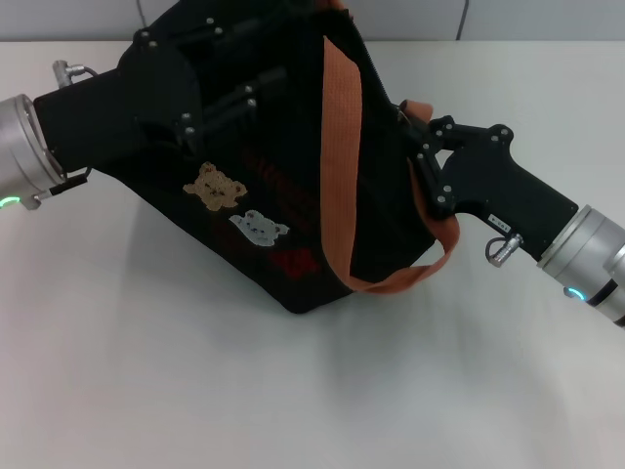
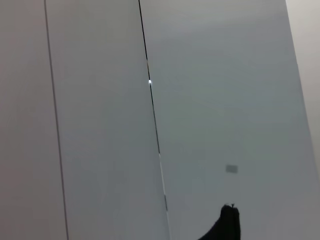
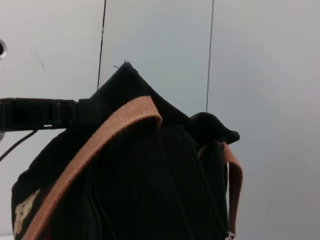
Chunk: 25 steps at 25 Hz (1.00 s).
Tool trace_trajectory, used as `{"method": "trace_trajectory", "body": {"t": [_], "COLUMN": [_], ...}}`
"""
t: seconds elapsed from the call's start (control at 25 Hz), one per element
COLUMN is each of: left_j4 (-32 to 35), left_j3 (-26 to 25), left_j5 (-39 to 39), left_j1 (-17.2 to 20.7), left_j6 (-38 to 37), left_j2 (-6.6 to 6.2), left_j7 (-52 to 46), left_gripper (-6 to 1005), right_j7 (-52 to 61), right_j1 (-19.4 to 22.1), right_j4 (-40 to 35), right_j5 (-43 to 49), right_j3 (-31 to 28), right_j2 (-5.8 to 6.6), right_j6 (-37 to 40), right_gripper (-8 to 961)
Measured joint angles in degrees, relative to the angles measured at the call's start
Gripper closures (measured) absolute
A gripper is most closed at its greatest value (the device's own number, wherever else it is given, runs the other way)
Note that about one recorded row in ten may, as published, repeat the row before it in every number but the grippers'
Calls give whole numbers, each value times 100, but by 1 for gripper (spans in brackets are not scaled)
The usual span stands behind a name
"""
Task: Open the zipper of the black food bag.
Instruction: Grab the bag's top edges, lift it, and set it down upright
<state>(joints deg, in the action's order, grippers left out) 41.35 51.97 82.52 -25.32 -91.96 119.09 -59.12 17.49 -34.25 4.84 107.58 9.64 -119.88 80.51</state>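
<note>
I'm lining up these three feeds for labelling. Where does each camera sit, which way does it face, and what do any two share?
Head view: high on the robot, facing forward and down at the table; shows the black food bag, left gripper and right gripper at it.
Left wrist view: on the left arm, facing a grey panelled wall; only a black tip at the edge.
Right wrist view: on the right arm, facing the bag and wall.
Shared: bag and orange-brown strap in head and right wrist views.

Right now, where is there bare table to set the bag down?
Bare white table lies nearest the robot, in front of the soft black fabric food bag. The middle is crowded: left gripper and right gripper flank the bag.
</note>
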Motion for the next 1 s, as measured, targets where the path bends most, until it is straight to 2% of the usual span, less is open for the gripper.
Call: {"method": "trace_trajectory", "body": {"t": [0.24, 0.52, 1.0], "left_j4": [-105, -213, -338], "left_j3": [6, 6, 3], "left_j5": [-64, -84, -221], "left_j1": [-11, -37, -45], "left_j6": [9, 20, -5], "left_j2": [-1, -6, -18], "left_j7": [119, 228, 331], "left_gripper": [663, 784, 798], "right_j7": [0, 0, 0], "right_j1": [-14, -17, -15], "right_j4": [-2, -1, -1], "right_j5": [0, 0, 0], "right_j3": [5, 4, -6], "right_j2": [0, 0, 0], "right_j6": [-10, -26, -16], "right_gripper": [954, 954, 954]}}
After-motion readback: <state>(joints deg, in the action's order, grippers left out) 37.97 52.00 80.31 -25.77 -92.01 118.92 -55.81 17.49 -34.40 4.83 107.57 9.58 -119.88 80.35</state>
